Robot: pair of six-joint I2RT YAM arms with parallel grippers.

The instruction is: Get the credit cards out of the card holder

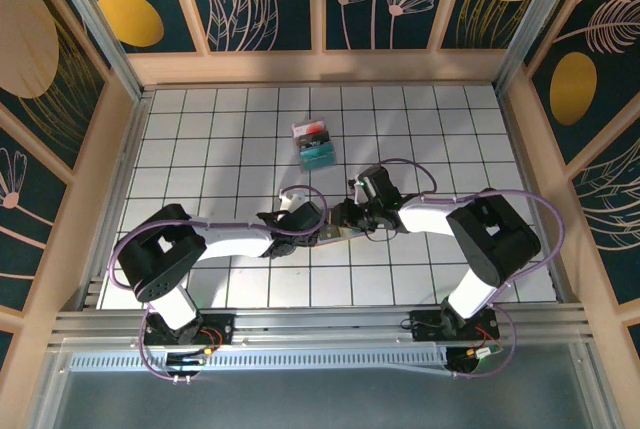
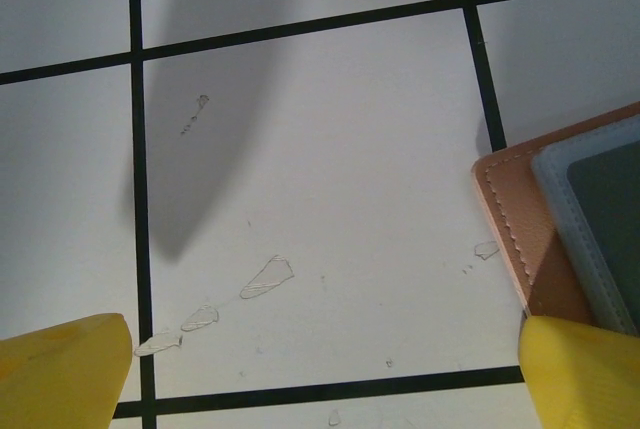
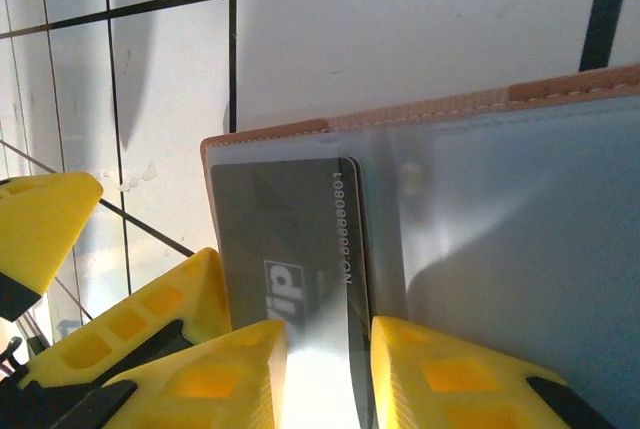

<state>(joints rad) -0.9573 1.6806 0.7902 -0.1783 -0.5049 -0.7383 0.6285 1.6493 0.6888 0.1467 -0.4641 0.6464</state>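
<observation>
Near the middle of the table point(image 1: 200, 129), between the two wrists, the card holder point(image 1: 335, 236) lies opened flat, its grey-blue inner faces up. Several overlapping cards lie well apart on the far side, most likely already taken out of the holder.

The step in hand looks like a later extraction. In the right wrist view a grey credit card point(image 3: 280, 229) sits in the left pocket of the card holder point(image 3: 500, 209), most of it inside, and the right gripper point(image 3: 325, 344) has its jaws drawn in narrow around the card's near end. The pads crowd the bottom of that view, so I cannot tell whether they truly pinch the card or only bracket it.

The left gripper point(image 2: 320, 349) is released, its jaws spread as wide as they go. Its right-hand finger point(image 2: 580, 369) rests at, or just over, the pinkish-tan corner of the card holder point(image 2: 510, 219), and the other finger hangs over bare tile. It seems placed to pin the holder down.

The next move probably calls for a sure pinch on the card, then a straight pull along the pocket toward the near edge. The left finger should press the corner meanwhile, so that the holder does not slide along with the card. If the pinch is loose, the pads may slip off the glossy face.
</observation>
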